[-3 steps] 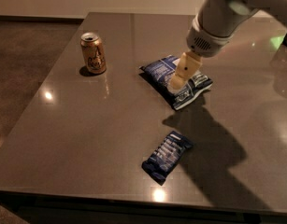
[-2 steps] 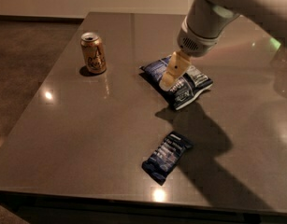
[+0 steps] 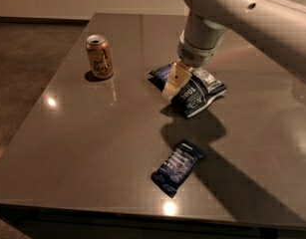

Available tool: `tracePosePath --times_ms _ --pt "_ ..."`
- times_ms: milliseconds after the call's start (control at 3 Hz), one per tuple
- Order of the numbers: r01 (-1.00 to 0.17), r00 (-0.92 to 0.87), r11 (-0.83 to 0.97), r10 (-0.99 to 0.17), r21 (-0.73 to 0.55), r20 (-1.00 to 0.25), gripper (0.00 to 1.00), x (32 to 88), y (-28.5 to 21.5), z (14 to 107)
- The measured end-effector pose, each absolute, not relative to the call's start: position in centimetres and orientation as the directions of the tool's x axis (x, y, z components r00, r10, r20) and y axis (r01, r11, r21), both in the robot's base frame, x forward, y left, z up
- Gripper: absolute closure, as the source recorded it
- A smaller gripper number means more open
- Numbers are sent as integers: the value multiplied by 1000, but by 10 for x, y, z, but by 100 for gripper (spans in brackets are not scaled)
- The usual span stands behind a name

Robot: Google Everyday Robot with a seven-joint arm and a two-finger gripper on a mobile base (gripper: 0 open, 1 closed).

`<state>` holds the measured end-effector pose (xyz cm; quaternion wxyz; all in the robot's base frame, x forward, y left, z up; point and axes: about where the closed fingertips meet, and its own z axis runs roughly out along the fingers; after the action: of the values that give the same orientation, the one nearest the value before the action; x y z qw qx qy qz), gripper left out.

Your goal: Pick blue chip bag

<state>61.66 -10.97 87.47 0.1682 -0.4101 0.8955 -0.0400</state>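
**Gripper at the blue chip bag's left end**

The gripper (image 3: 171,89) is positioned low over the left end of the blue chip bag (image 3: 201,94). The bag lies on the dark table (image 3: 82,133) and extends rightward from the gripper. How wide the gripper stands cannot be told. An orange drink can (image 3: 99,57) stands upright well to its left. A narrow blue wrapper (image 3: 177,167) lies apart, nearer the camera.

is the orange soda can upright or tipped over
Upright: the orange soda can stands on its base, top rim up. The gripper is over the puffy blue chip bag.
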Motion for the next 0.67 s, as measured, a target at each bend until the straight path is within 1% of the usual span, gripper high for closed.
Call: tracePosePath --times_ms 333,667 --pt "-715 -625 668 -743 -207 -241 0 620 -110 864" --pt "-716 -626 662 -749 -221 -218 27 621 -112 862"
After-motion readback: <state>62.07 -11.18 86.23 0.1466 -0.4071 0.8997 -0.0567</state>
